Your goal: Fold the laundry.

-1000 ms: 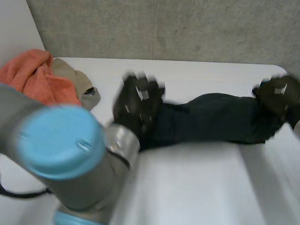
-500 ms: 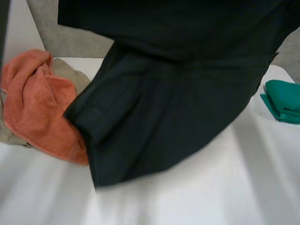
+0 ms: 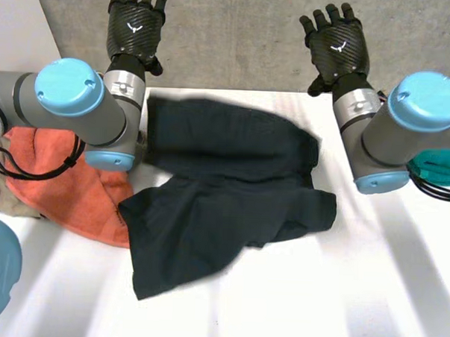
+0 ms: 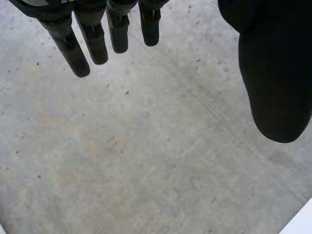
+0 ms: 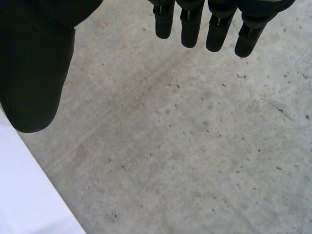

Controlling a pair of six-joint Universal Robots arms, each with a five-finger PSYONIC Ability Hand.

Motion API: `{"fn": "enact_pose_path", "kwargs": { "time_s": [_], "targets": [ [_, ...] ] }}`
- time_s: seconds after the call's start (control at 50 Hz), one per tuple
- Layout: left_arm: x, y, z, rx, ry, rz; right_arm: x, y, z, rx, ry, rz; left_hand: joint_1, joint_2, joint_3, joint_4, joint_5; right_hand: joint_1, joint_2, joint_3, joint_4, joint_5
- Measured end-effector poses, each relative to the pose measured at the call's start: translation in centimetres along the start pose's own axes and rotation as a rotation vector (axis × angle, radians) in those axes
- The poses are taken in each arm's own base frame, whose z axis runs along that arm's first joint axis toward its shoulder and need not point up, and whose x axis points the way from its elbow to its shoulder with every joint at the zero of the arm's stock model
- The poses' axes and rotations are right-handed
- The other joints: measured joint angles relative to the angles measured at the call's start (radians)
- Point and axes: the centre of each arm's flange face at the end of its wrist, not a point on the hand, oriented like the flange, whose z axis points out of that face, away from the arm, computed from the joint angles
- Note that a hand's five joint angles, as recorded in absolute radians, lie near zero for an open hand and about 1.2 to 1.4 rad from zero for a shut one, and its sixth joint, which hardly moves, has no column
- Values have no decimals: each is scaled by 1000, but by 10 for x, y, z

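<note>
On the white table the dark garment, hanging up high half a sec ago, is now lying rumpled mid-table by the orange towel, w/ left hand & right hand hovering empty, fingers spread, so smoothing's prob. coming next.

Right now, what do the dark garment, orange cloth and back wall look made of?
Dark garment: thin matte fabric, probably a light knit or weave; it lies limp in soft creases. Orange cloth: thicker and fuzzy, likely terry towelling; bulky rounded folds. Wall: bare concrete by the look, grey, matte, speckled with small pits.
</note>
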Motion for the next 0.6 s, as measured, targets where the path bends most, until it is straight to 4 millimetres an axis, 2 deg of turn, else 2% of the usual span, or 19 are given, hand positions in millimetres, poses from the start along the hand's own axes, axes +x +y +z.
{"fn": "enact_pose_path", "kwargs": {
  "time_s": [0.04, 0.14, 0.18, 0.24, 0.28, 0.32, 0.34, 0.38, 0.4, 0.42, 0.48, 0.5, 0.6],
  "targets": [
    [-2, 2, -1, -3, -6, 1, -2, 0, 0, 1, 4, 2, 0, -9, -8, -8, -3, 0, 0, 0, 0, 0],
    [-8, -13, -13, -26, 4, 0, 6, -15, -14, -80, -13, 6, 0, -9, -8, -8, -3, 0, 0, 0, 0, 0],
    [-10, -20, -23, -47, 17, 0, 10, -22, -24, -132, -32, 9, 1, -9, -8, -8, -2, 0, 0, 0, 0, 0],
    [-7, -33, -48, -97, 61, -2, 15, -34, -49, -253, -83, 18, 47, 26, 19, 25, 18, 0, 0, 0, 0, 0],
    [-3, -44, -71, -144, 106, -7, 17, -36, -70, -351, -124, 26, 105, 72, 61, 74, 67, 0, 0, 0, 0, 0],
    [1, -55, -93, -189, 150, -11, 18, -35, -83, -411, -149, 31, 138, 101, 93, 107, 100, 2, 4, 5, 5, 4],
    [3, -60, -109, -222, 181, -13, 17, -32, -101, -497, -192, 38, 165, 128, 121, 135, 127, 29, 38, 39, 41, 41],
    [5, -65, -124, -256, 213, -15, 15, -30, -112, -547, -219, 41, 177, 145, 136, 150, 142, 62, 77, 80, 76, 76],
    [9, -70, -148, -314, 265, -17, 13, -27, -129, -617, -266, 48, 200, 171, 166, 173, 166, 169, 171, 176, 177, 178],
    [12, -73, -163, -349, 297, -18, 11, -25, -139, -656, -294, 52, 238, 210, 204, 211, 204, 245, 243, 249, 249, 250],
    [18, -76, -198, -436, 373, -22, 8, -23, -155, -714, -340, 61, 283, 247, 241, 252, 246, 329, 335, 331, 332, 331],
    [21, -77, -217, -482, 413, -24, 5, -19, -171, -765, -384, 72, 296, 263, 259, 273, 266, 386, 396, 397, 394, 390],
    [26, -73, -273, -661, 501, -57, -6, -6, -198, -807, -461, 103, 292, 262, 257, 272, 264, 410, 420, 426, 427, 418]
  ]
}}
